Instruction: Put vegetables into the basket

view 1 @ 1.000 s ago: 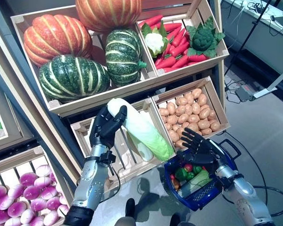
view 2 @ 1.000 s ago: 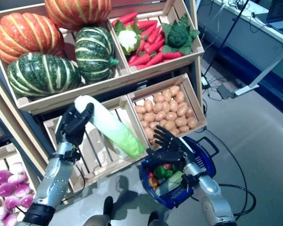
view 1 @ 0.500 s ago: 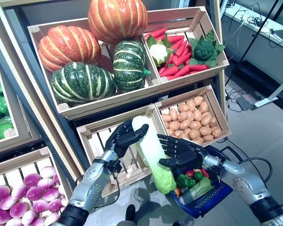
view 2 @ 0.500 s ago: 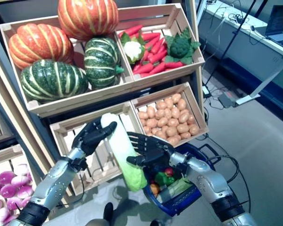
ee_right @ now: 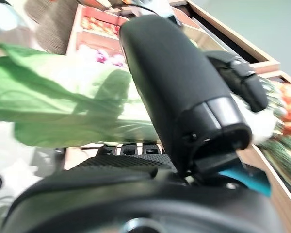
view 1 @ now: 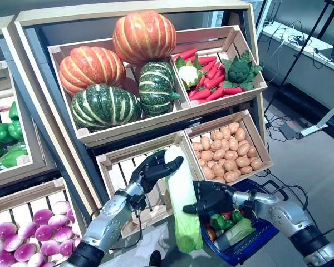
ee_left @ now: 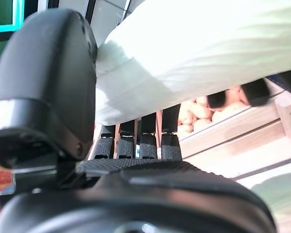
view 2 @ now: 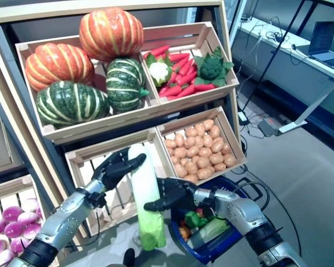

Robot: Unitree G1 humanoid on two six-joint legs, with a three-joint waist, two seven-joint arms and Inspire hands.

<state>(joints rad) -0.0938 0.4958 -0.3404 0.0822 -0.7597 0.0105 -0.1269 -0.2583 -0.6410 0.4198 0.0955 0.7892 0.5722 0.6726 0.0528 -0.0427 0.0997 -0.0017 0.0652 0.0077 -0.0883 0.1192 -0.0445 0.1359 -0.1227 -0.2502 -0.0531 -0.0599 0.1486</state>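
Before wooden crates [view 1: 156, 119]: left hand, fingers clamped on upright cabbage [view 1: 181, 197], and right hand, open next to it, beside blue basket [view 1: 250, 247].

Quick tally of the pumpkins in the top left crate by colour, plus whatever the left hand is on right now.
Orange pumpkins: 2
Green striped pumpkins: 2
Cabbage held upright in the left hand, beside the blue basket: 1
Total: 5
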